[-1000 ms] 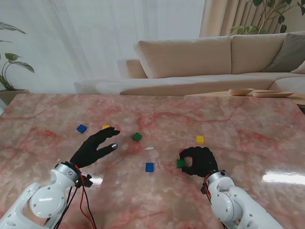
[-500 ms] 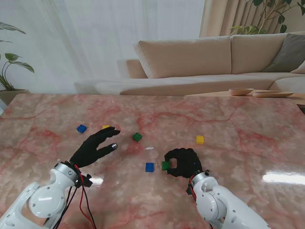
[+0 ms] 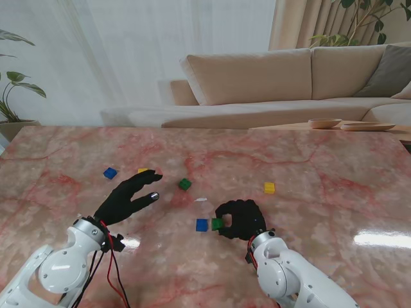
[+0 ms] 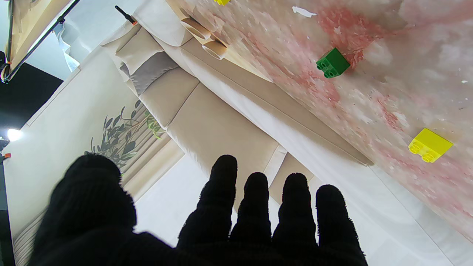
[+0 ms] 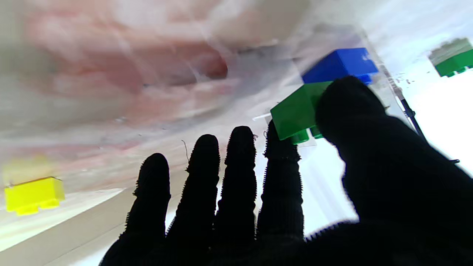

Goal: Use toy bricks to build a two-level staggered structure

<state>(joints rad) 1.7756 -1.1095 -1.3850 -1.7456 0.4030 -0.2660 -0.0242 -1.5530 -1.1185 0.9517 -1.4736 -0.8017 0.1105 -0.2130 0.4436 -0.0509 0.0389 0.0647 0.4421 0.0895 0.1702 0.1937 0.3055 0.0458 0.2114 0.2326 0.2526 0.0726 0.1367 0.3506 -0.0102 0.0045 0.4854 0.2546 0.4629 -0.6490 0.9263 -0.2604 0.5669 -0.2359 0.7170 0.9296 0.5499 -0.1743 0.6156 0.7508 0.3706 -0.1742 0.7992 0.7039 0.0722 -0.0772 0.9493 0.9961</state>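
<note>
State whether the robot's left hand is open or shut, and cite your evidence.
Open. The left hand hovers with fingers spread, holding nothing; no brick touches it.

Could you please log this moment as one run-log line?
right hand: holds green brick beside blue brick | left hand: open, idle | stack: not built

A pink-veined marble table [image 3: 334, 192] fills the foreground. Behind it stands a beige sofa [image 3: 270, 80] with a grey cushion [image 3: 392, 70]. Two shallow bowls [image 3: 350, 124] rest beside it, leafy plants [image 3: 13, 90] at the edges, sheer curtains [image 3: 96, 51] behind.
</note>
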